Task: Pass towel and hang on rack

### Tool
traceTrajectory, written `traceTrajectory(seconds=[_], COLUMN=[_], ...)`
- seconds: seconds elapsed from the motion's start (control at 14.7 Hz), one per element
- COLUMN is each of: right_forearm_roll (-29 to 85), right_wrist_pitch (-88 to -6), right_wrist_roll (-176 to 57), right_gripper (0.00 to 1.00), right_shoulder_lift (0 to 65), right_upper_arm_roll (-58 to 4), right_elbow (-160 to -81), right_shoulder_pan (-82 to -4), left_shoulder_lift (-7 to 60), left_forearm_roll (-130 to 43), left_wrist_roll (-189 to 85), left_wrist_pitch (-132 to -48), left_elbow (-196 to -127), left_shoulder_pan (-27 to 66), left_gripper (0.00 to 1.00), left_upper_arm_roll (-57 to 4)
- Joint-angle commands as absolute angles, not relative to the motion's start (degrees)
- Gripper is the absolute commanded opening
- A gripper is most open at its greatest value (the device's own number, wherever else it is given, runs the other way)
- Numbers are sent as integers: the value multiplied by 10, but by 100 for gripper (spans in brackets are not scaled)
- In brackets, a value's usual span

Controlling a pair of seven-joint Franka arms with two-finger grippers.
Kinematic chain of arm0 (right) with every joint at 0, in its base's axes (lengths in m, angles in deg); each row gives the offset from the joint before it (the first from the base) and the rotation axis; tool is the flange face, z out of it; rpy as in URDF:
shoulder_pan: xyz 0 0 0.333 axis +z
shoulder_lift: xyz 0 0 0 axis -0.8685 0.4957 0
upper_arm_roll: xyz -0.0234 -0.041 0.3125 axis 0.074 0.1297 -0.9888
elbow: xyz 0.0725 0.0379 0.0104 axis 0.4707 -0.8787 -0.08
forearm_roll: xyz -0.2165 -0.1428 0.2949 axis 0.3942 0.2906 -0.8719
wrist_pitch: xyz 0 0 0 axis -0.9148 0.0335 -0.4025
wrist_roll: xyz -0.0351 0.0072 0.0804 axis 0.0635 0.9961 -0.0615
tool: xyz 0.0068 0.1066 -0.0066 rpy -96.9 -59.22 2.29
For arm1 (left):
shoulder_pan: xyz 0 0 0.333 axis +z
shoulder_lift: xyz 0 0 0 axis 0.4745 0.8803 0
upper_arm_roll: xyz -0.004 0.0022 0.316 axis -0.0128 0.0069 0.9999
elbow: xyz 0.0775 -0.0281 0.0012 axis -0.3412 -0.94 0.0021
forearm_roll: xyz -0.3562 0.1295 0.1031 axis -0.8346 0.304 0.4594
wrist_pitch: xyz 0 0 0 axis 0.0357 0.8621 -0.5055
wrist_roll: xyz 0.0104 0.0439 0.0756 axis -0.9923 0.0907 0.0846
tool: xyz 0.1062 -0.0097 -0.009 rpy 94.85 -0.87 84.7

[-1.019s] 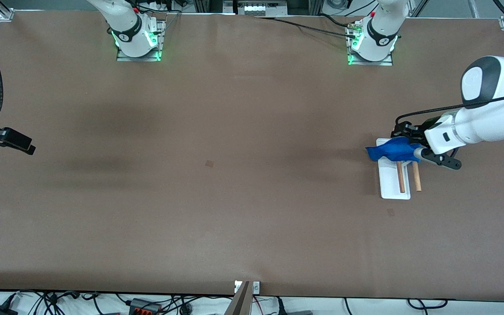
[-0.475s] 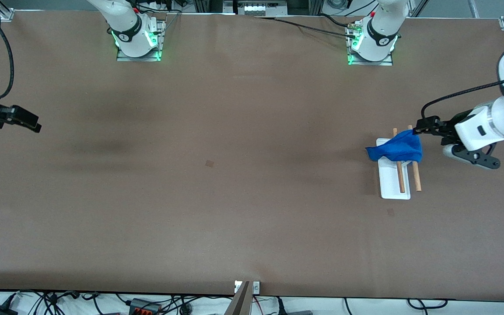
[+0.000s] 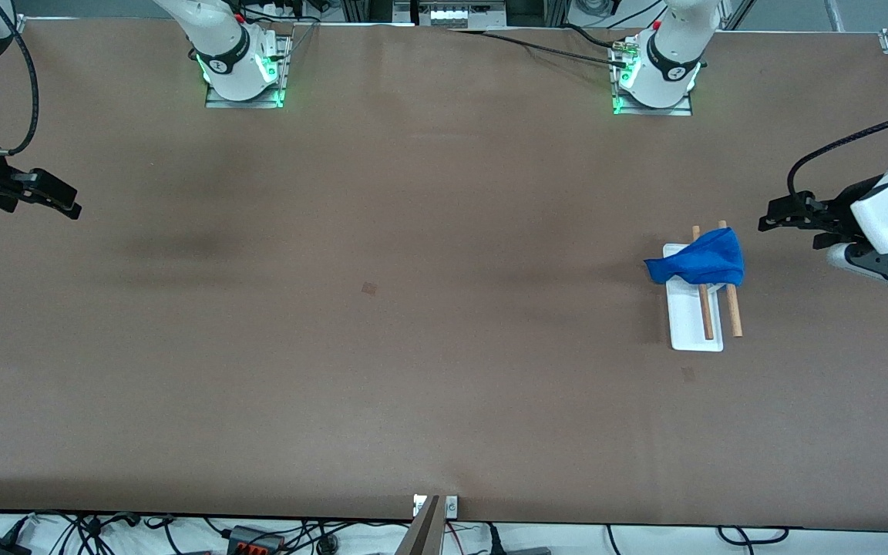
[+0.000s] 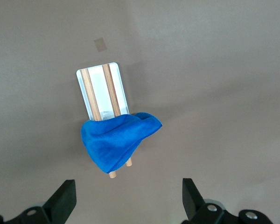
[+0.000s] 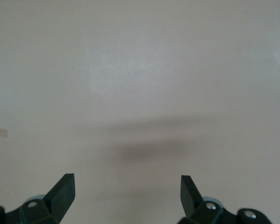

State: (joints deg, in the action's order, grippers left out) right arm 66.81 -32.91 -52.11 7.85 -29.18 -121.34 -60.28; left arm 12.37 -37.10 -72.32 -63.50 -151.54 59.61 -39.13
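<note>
A blue towel (image 3: 698, 262) hangs bunched over the two wooden rods of the rack (image 3: 694, 327), at the rods' end farther from the front camera. In the left wrist view the towel (image 4: 116, 140) covers the rods just below the rack's white base (image 4: 100, 91) but leaves their tips bare. My left gripper (image 3: 774, 219) hovers open and empty over bare table, a short way off the rack toward the left arm's end. My left gripper (image 4: 129, 198) has nothing between its fingers. My right gripper (image 3: 66, 202) waits open and empty over the right arm's end of the table; in its wrist view the right gripper (image 5: 127, 193) sees only bare table.
The brown table (image 3: 413, 308) carries nothing else but two small darker patches (image 3: 368, 288), (image 3: 688, 374). The arm bases (image 3: 243, 69), (image 3: 656, 73) stand along the edge farthest from the front camera. Cables lie past the nearest edge.
My left gripper let go of the towel, opened and drew away from the rack toward the left arm's end. The towel stays draped on the rods. The right gripper shifted slightly.
</note>
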Motion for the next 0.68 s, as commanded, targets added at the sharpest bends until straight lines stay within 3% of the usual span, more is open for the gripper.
traceTrajectory(seconds=[0.0, 0.14, 0.2, 0.61], right_forearm_roll=[671, 670, 670, 670], right_wrist_pitch=[-307, -306, -304, -286], right_wrist_roll=[-531, -531, -531, -536], right_gripper=[100, 100, 100, 100], right_shoulder_lift=[92, 92, 92, 93], right_upper_arm_roll=[-300, -300, -301, -300], right_elbow=[-1167, -1166, -1166, -1166], right_shoulder_pan=[-612, -612, -612, -618], left_shoulder_lift=[100, 86, 75, 54], left_forearm_roll=[-366, -371, -369, -367], left_wrist_roll=[-674, -638, -637, -627], left_wrist_pitch=[-618, -618, -619, -610], left_elbow=[-1504, -1504, -1509, -1520], left_shoulder_pan=[463, 358, 334, 311], left_gripper=[100, 100, 100, 100], left_upper_arm_roll=[-254, -137, -110, -95])
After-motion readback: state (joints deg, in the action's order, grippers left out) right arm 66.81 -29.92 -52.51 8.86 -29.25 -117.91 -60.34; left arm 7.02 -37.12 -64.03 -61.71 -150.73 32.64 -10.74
